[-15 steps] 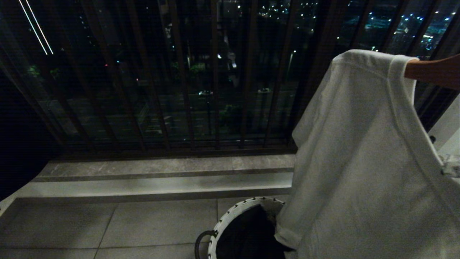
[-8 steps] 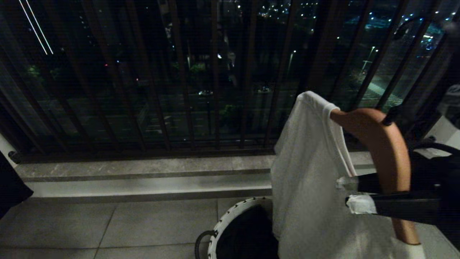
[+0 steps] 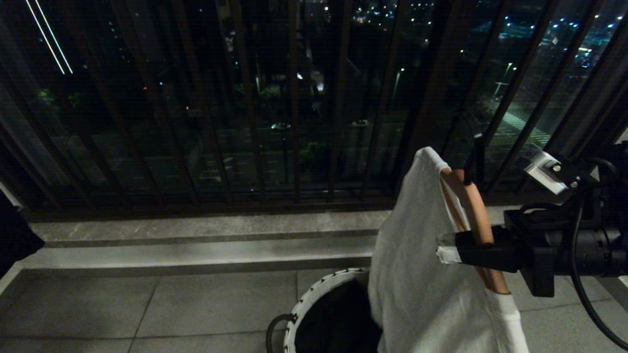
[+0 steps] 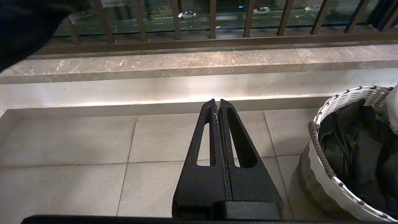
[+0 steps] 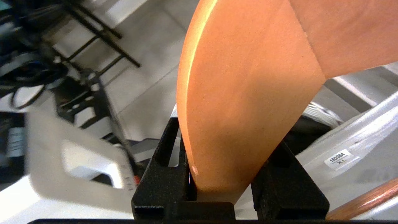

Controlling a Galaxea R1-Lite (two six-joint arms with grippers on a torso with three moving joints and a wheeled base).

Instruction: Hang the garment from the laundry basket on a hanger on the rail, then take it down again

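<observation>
A white garment [image 3: 417, 274] hangs on a curved wooden hanger [image 3: 476, 220], turned edge-on to me, straight above the laundry basket [image 3: 314, 294]. My right gripper [image 3: 449, 247] reaches in level from the right and is shut on the hanger's wooden arm. In the right wrist view the hanger [image 5: 248, 93] fills the right gripper [image 5: 227, 137], and the garment's collar with its size label [image 5: 342, 157] lies behind. The basket has a white woven rim [image 4: 342, 99] and dark clothes inside. My left gripper [image 4: 217, 104] is parked low over the tiles, shut and empty. The rail is out of view.
Dark balustrade bars [image 3: 294, 122] with glass close off the far side. A raised stone kerb [image 3: 196, 245] runs below them. The basket's dark handle [image 3: 272, 328] sticks out to the left. Grey floor tiles [image 3: 147, 309] lie left of the basket.
The garment on its hanger has come down and away from the camera and turned edge-on, now over the basket. My right arm has come into view from the right.
</observation>
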